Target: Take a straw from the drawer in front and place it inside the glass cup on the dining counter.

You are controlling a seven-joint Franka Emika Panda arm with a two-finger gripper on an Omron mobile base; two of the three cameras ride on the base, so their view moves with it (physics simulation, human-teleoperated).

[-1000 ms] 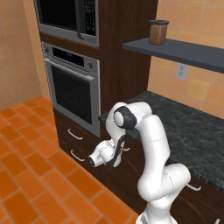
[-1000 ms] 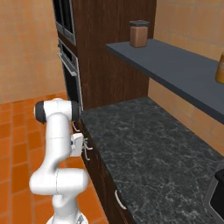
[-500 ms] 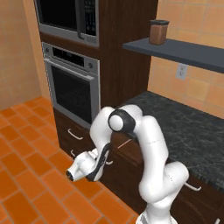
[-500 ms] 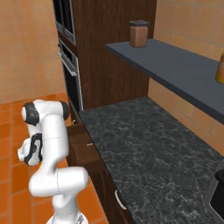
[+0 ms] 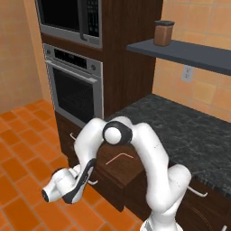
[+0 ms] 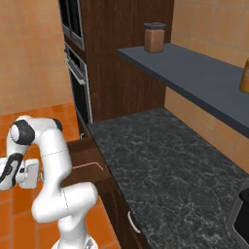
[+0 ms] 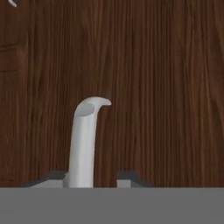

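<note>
drawer (image 5: 118,168) is pulled out under the black counter (image 5: 180,131) with the straw (image 5: 119,157) lying inside, and the gripper (image 7: 92,177) has its fingers around the silver handle (image 7: 84,142), though can't tell if they're actually clamped.

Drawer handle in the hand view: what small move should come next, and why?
Probably back the end effector off the handle and raise it over the drawer. The drawer already stands open with the straw lying exposed inside, and the handle sits loosely between the fingertips.
</note>
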